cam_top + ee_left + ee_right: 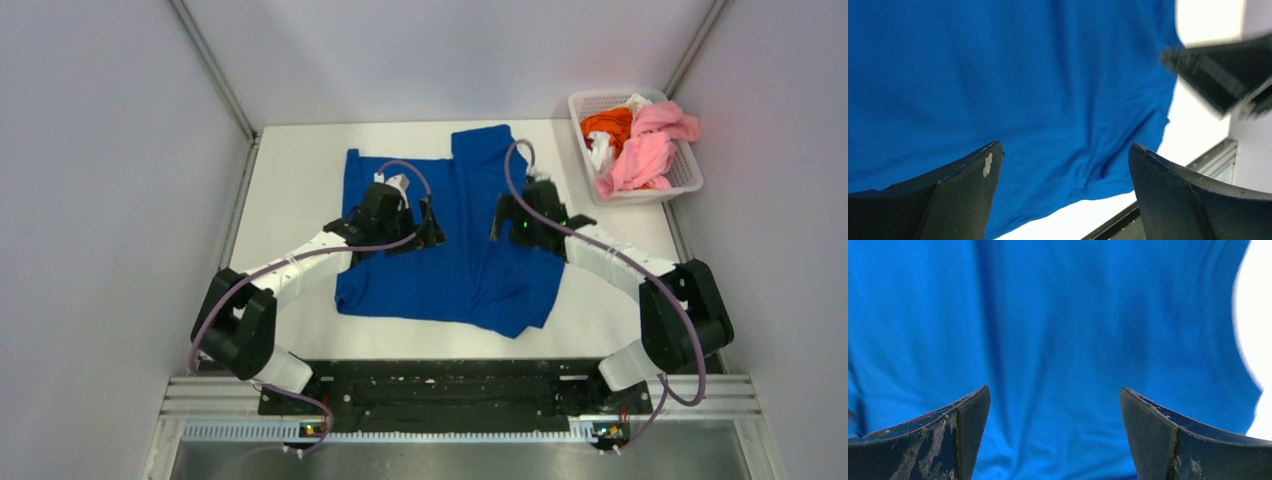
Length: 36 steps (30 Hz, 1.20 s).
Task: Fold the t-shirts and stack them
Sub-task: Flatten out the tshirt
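A royal blue t-shirt lies spread on the white table, plain side up, its print hidden. My left gripper is open and empty above the shirt's left part. My right gripper is open and empty above its right part. The left wrist view shows the blue cloth between the spread fingers, with the shirt's edge and the table beyond. The right wrist view shows wrinkled blue cloth filling the frame. Pink, orange and white tees lie bunched in the basket.
A white plastic lattice basket stands at the table's back right corner. Grey walls enclose the table on the left, the right and the back. The right gripper's fingers show at the upper right of the left wrist view.
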Tool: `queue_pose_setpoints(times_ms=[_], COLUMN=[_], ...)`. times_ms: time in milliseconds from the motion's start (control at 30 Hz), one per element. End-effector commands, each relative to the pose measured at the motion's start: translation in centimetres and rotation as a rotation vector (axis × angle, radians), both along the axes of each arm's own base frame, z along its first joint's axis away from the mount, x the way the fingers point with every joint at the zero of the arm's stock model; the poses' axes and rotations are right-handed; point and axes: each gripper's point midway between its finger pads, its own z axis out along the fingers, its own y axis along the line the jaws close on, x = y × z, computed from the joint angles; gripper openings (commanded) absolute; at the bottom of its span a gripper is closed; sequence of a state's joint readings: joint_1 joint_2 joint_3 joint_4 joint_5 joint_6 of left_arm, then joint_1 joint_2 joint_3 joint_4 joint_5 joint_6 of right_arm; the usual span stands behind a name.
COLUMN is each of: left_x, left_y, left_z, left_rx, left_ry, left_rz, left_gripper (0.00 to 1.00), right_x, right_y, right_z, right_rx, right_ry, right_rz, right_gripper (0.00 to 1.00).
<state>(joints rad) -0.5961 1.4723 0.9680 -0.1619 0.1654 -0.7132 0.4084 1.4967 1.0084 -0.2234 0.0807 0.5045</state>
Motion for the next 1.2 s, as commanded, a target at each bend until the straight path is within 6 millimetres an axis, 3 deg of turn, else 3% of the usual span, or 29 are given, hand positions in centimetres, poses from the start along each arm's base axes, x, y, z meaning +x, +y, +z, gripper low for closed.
queue_pose_setpoints(times_ms=[0,67,300,567,800,1167], left_x=[1.0,1.8,3.1,2.5,0.8,-1.6], left_y=[2.4,3.7,7.5,10.6,14.5,25.5], left_z=[-2.1,-3.6,-7.1,-10.1,-11.9,-11.6], left_rx=[0.057,0.112,0.191,0.257,0.367,0.568], left_ry=[0.102,0.137,0.231,0.307,0.368,0.406], left_rz=[0.009,0.053,0.158,0.218,0.310,0.616], left_gripper=[0.99,0.99,0.99,0.99,0.99,0.99], right_x=[-4.9,-6.0,-6.9,-8.5,-8.5,-8.6], right_y=[3.0,2.8,-0.5,-3.7,-5.1,-6.0], right_z=[-3.8,-5.4,-8.8,-11.1,-10.7,-10.6], right_rx=[0.063,0.048,-0.024,-0.042,-0.029,-0.033], right_ry=[0.098,0.137,0.197,0.257,0.245,0.242], right_rz=[0.056,0.052,-0.087,-0.159,-0.204,-0.232], right_gripper=[0.99,0.99,0.99,0.99,0.99,0.99])
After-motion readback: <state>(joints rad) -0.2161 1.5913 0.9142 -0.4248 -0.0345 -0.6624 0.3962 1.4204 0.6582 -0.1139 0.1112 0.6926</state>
